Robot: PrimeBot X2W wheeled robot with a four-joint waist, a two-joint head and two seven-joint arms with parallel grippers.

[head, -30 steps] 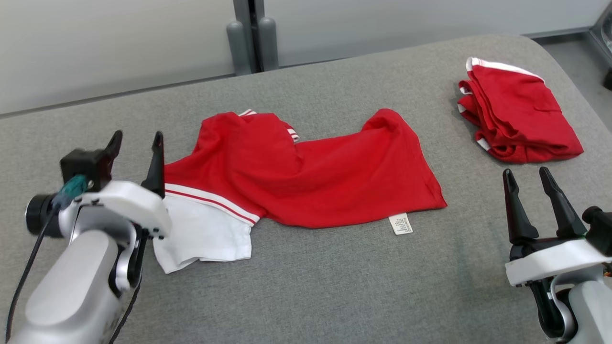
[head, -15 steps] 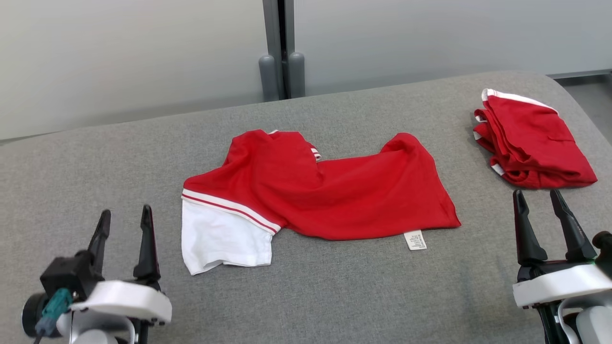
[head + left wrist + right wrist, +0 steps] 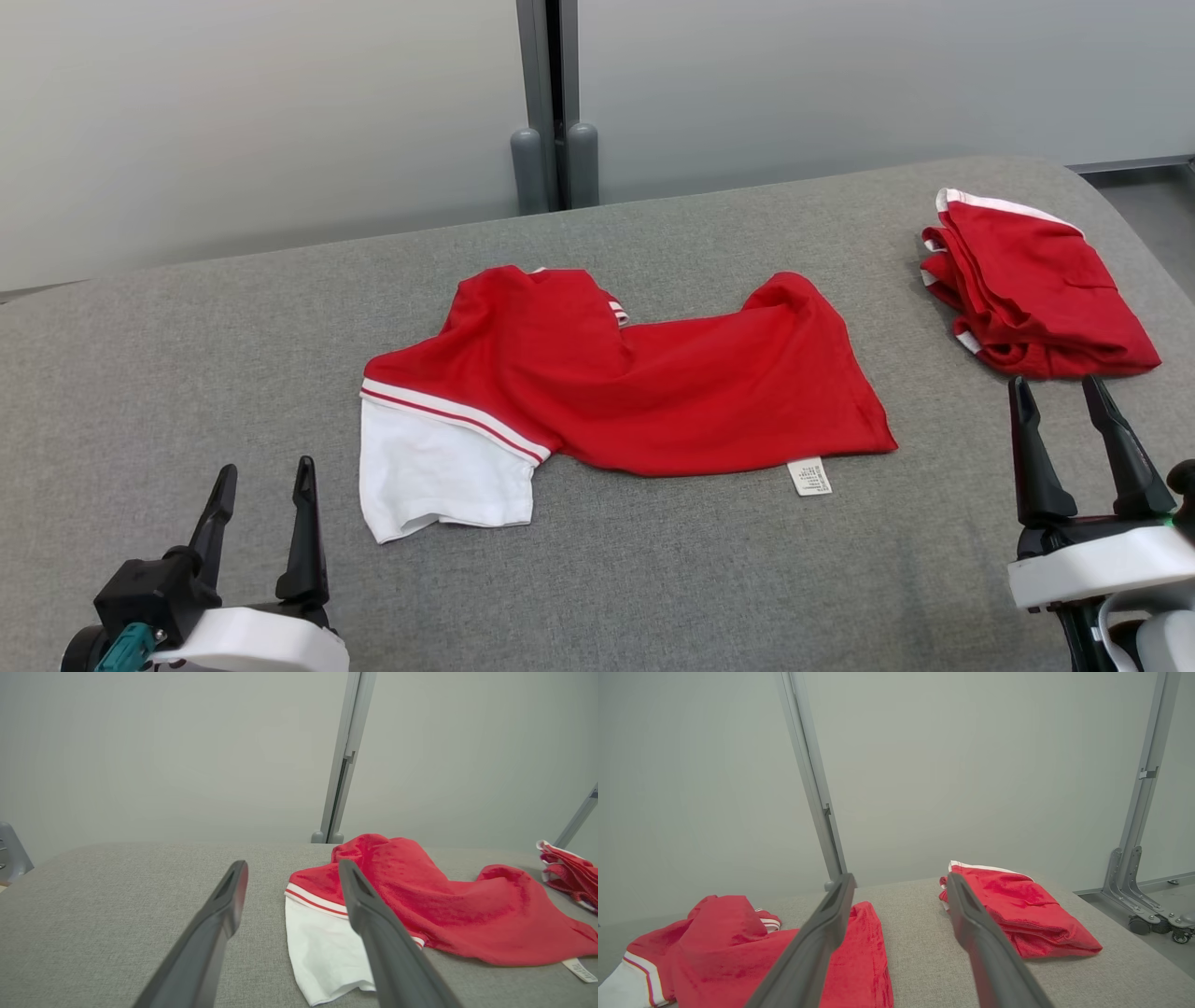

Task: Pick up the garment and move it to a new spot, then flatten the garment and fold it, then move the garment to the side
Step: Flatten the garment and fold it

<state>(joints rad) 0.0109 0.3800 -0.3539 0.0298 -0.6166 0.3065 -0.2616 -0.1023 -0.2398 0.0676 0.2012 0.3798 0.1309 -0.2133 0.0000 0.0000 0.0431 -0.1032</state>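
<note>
Left gripper (image 3: 266, 467) and right gripper (image 3: 1056, 383) are hovering low in frame, jaws spread, empty. The crumpled red-and-white fabric shirt (image 3: 653, 392) mid-frame is looking light, floppy; I'd pinch its hem corners.

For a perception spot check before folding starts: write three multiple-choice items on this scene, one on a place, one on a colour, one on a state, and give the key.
1. Where on the table does the folded red garment lie?
A. near left corner
B. far right
C. middle

2. What colour is the near-left sleeve of the spread shirt?
A. white
B. blue
C. black

3. How do the left end effector and right end effector stand?
A. both shut on cloth
B. left shut, right open
C. both open, holding nothing

Key: 1 B, it sits by the far right edge; 2 A, the sleeve is white below a striped band; 3 C, each pair of fingers stands apart with nothing between.
</note>
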